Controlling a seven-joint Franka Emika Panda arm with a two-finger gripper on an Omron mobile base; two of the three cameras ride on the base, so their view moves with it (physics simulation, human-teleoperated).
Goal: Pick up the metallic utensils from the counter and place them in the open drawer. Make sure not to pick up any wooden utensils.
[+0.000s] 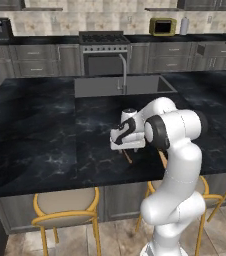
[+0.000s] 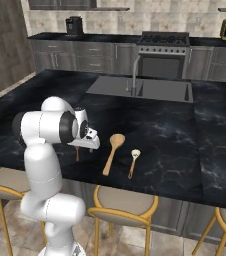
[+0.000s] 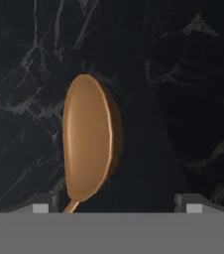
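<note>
The table is glossy black with faint white veins; the large wooden spoon is tan-orange; the smaller utensil has a tan handle and a pale whitish head; the stools have yellow frames and beige seats; the cabinets are dark grey.

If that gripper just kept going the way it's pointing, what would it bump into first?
Most likely the copper-coloured spoon: its bowl lies between the open gripper fingertips, straight ahead, on the black counter. How far above it the gripper hangs is hard to judge.
</note>
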